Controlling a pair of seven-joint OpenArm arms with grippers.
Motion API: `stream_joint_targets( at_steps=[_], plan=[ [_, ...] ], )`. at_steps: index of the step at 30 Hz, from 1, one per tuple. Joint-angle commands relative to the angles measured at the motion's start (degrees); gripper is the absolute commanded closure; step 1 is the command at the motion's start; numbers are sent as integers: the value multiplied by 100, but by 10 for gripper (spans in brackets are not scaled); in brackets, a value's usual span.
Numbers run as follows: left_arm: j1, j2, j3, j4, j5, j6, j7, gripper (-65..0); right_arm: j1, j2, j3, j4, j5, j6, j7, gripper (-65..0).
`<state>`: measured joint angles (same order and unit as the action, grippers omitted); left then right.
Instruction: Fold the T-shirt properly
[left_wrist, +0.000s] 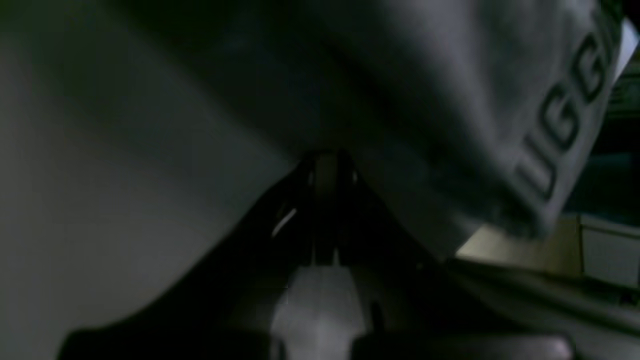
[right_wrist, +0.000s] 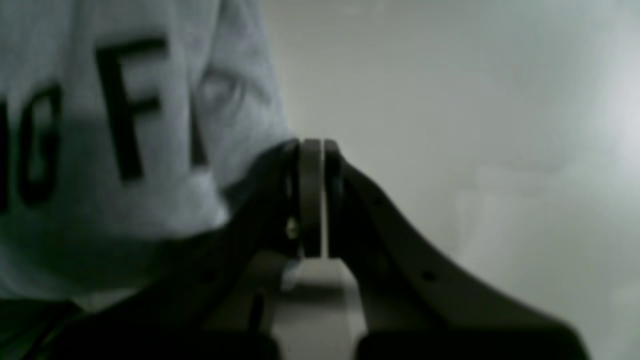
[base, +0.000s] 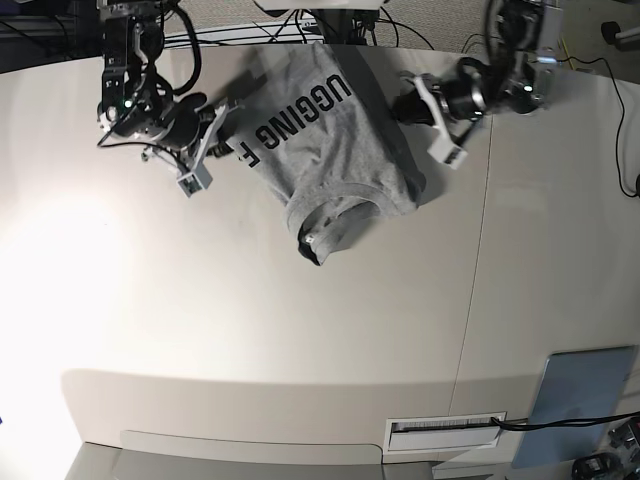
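Observation:
The grey T-shirt (base: 340, 150) lies bunched at the back middle of the table, black lettering up, ribbed neck (base: 330, 222) toward the front. My right gripper (base: 238, 98) is at the shirt's left edge. In the right wrist view its jaws (right_wrist: 312, 200) are shut with a thin grey strip between them, and the lettered cloth (right_wrist: 125, 150) lies against the left finger. My left gripper (base: 402, 104) is at the shirt's right edge. In the left wrist view its tips (left_wrist: 327, 167) are shut and in plain view, with the cloth (left_wrist: 450, 100) beyond them.
Cables (base: 280, 35) run along the table's back edge. A seam (base: 478, 260) crosses the pale tabletop on the right. A blue-grey pad (base: 582, 400) and a labelled slot (base: 445, 430) sit at the front right.

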<state>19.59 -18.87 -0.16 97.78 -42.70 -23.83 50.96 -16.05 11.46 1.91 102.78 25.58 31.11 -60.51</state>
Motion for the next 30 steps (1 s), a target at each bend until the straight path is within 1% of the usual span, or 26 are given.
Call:
stream_joint_targets(
  at_steps=[1, 5, 6, 10, 11, 13, 14, 16, 18, 21, 23, 26, 28, 30],
  plan=[
    [-81, 0, -35, 72, 0, -20, -140, 0, -55, 42, -17, 103, 111, 87, 79, -15],
    [-391, 282, -35, 70, 393, -11, -195, 0, -326, 44, -221, 105, 407, 328, 144, -15],
    [-494, 332, -35, 70, 538, 42, -264, 0, -365, 46, -313, 105, 455, 361, 155, -15],
    [-909, 358, -37, 70, 1067, 485, -485, 0, -396, 46, -815, 109, 455, 356, 219, -15],
    [-999, 358, -39, 70, 1207, 564, -485, 0, -396, 46, -907, 109, 452, 343, 236, -15],
    [-1137, 323, -42, 70, 1403, 715, -422, 0, -396, 46, -944, 109, 435, 153, 295, -15],
    [-1169, 262, -42, 76, 1401, 809, -393, 0, -398, 52, -894, 109, 435, 48, 352, -15],
    [-1143, 140, -101, 129, 1399, 960, -374, 0, -415, 81, -638, 149, 437, -11, 402, -14],
    [-979, 46, -275, 330, 1401, 990, -334, 0, -531, 79, -170, 332, 437, 7, 415, -14],
    [-522, 46, -715, 901, 1381, 990, -339, 0, -896, 76, 706, 846, 437, 203, 509, 0],
    [-125, 46, -1038, 1370, 1346, 986, -339, 0, -1185, 74, 1272, 1224, 439, 278, 505, 0],
    [601, 46, -1480, 2013, 1353, 964, -339, 0, -1696, 74, 2015, 1681, 442, 275, 439, 0],
    [1132, 48, -1694, 2277, 1327, 831, -339, 0, -2090, 74, 2439, 1882, 511, 273, 275, 0],
    [1641, 48, -1814, 2343, 1185, 726, -341, 0, -2507, 74, 2806, 1974, 708, 293, 39, 0]
  ],
)
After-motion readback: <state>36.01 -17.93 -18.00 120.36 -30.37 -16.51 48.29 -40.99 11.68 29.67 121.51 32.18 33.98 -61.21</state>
